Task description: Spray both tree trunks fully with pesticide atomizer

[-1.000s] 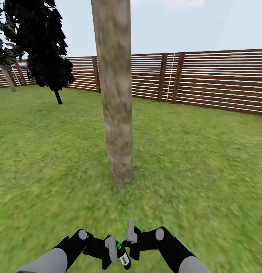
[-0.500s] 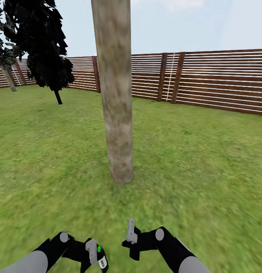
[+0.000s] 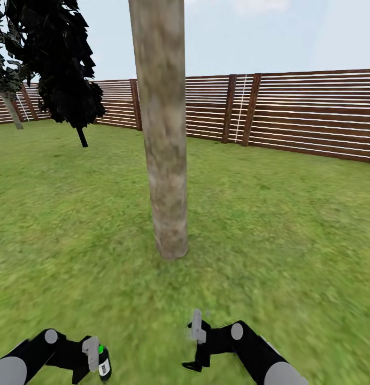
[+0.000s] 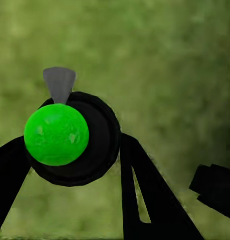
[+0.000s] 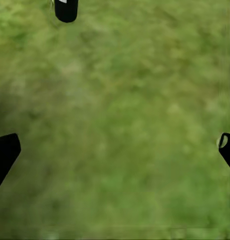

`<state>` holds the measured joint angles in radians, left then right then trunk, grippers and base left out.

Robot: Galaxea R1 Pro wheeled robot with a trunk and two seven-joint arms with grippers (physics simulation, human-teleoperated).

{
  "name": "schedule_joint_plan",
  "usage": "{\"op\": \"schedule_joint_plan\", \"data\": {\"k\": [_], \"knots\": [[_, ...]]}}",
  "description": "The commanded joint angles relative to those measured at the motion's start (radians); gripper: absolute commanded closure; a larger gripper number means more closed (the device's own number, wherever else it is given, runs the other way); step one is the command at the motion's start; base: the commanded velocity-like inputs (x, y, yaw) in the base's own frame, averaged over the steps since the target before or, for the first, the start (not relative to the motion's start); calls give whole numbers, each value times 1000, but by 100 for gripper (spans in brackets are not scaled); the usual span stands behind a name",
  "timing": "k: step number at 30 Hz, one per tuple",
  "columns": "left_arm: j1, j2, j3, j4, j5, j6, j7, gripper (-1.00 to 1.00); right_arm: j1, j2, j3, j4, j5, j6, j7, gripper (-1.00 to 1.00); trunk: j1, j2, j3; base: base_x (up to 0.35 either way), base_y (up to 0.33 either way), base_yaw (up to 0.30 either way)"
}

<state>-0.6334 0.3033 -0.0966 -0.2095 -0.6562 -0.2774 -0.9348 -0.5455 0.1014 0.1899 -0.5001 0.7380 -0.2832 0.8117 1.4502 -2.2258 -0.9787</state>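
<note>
A thick pale tree trunk (image 3: pixel 164 133) rises from the lawn straight ahead, at mid distance. Low at the left, my left gripper (image 3: pixel 97 359) is shut on the pesticide atomizer (image 3: pixel 103 364), a small black bottle with a white label and a green-lit top. The left wrist view looks down on that green top (image 4: pixel 56 134) between dark fingers (image 4: pixel 139 195). To the right, my right gripper (image 3: pixel 195 346) is open and holds nothing; its fingertips (image 5: pixel 5 155) stand wide apart over grass. A second pale trunk (image 3: pixel 13 113) stands far left by the fence.
A near-black leafy tree (image 3: pixel 62 64) on a thin stem stands at the back left. The reddish-brown slat fence (image 3: pixel 292 115) closes the lawn (image 3: pixel 270 224) behind. Grass lies between my arms and the near trunk.
My left arm has swung left and lower, carrying the atomizer away from the right gripper. The right gripper has shifted slightly right and down. The camera has not moved.
</note>
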Motion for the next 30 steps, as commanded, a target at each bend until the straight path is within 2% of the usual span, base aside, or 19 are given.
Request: {"op": "schedule_joint_plan", "data": {"k": [1,2,4,5,6,8,9,10,12,13,14,15,16,17,18,20,24,26,30], "knots": [[0,4,-6,1,6,-1,45,100,1,-29,-2,0,7,-7,-9,-100,0,0,-1,0,0,0],[0,5,-5,5,8,0,85,100,2,-46,-3,3,6,-7,-22,-100,0,0,-1,0,0,0],[0,6,-4,10,24,3,196,100,3,-90,-9,36,-3,-7,-91,-100,0,0,-1,0,0,0],[0,5,-3,15,41,4,252,100,4,-107,-24,73,-23,-7,-156,-100,0,0,-1,0,0,0],[0,3,-3,23,56,6,281,100,4,-114,-40,104,-42,-7,-209,-100,0,0,-1,0,0,0],[0,-2,-1,54,115,21,334,100,5,-123,-81,200,-87,-7,-360,-100,0,0,-1,0,0,0],[0,-3,-1,64,170,45,364,100,5,-125,-97,260,-105,-7,-467,-100,0,0,-1,0,0,0],[0,-3,0,68,204,65,381,100,5,-126,-103,292,-111,-8,-532,-100,0,0,-1,0,0,0],[0,-4,0,76,296,144,447,100,5,-125,-112,363,-138,-7,-721,-100,0,0,-1,0,0,0],[0,-6,0,78,334,186,481,100,5,-123,-113,389,-172,-7,-802,-100,0,0,-1,0,0,0],[0,-7,0,78,369,227,512,100,6,-121,-114,408,-230,-7,-871,-100,0,0,-1,0,0,0],[0,-10,0,79,398,262,535,100,6,-120,-114,420,-306,-7,-921,-100,0,0,-1,0,0,0],[0,-15,1,78,417,286,548,100,6,-121,-114,427,-363,-7,-946,-100,0,0,-1,0,0,0],[0,-25,1,78,447,323,573,100,6,-123,-115,433,-445,-7,-973,-100,0,0,-1,0,0,0],[0,-42,2,77,486,377,626,100,6,-129,-115,438,-528,-8,-1002,-100,0,0,-1,0,0,0],[0,-81,3,71,538,441,722,100,6,-150,-114,441,-588,-8,-1053,-100,0,0,-1,0,0,0],[-1,-138,2,63,566,463,807,100,13,-158,-113,443,-604,-11,-1099,-100,0,0,-1,0,0,0],[-2,-169,0,61,566,463,815,100,14,-157,-112,443,-606,-10,-1100,-100,0,0,-1,6,0,0],[-2,-185,1,60,570,462,818,100,15,-155,-112,443,-608,-10,-1099,-100,0,0,-1,220,-4,0]]}}
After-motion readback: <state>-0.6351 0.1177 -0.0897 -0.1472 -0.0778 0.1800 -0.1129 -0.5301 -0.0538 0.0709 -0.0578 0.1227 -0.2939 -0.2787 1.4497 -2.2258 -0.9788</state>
